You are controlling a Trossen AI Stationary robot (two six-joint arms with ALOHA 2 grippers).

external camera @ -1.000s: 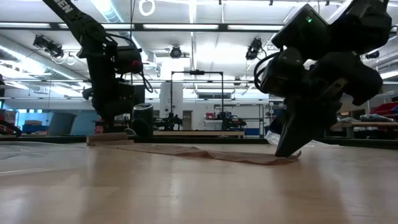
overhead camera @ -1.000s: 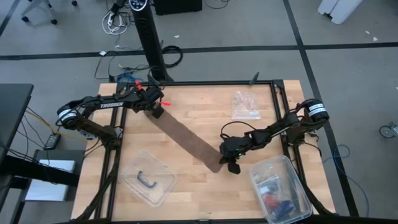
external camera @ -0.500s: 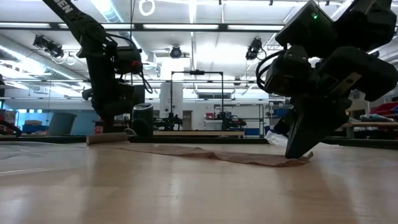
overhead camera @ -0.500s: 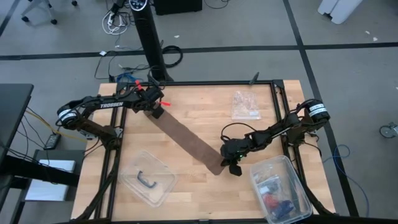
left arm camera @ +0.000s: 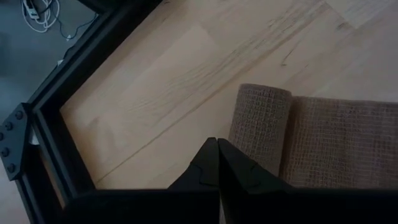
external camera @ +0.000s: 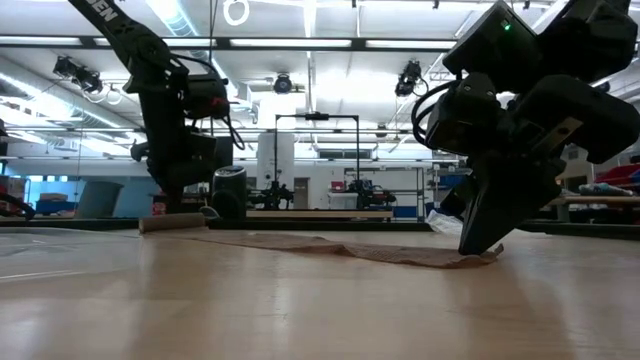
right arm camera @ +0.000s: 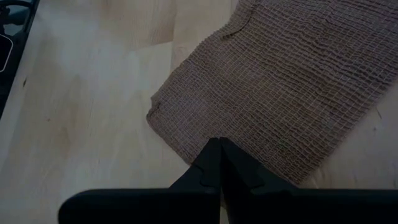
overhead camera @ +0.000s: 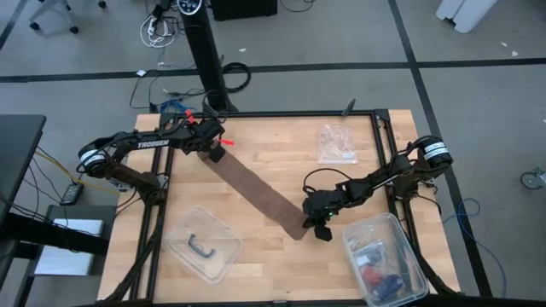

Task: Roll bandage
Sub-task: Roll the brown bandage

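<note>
Now we see the bandage [overhead camera: 256, 194] lying flat on the wooden table [overhead camera: 281, 145], running diagonally from far left to near right, with a small rolled start at its far-left end. Our left gripper [overhead camera: 217, 154] sits at that rolled end, fingers fully closed, holding nothing. Our right gripper [overhead camera: 320, 228] presses at the near-right end, fingers closed too, tips on the cloth.

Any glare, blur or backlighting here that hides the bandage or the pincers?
Low view: bright ceiling lights backlight both arms into silhouettes, and the near table is soft, yet the bandage reads. Left wrist view: the left pincer is a dark blur, the rolled end sharp. Right wrist view: the right pincer is likewise dark, the weave crisp. High view: even light, no glare.
</note>
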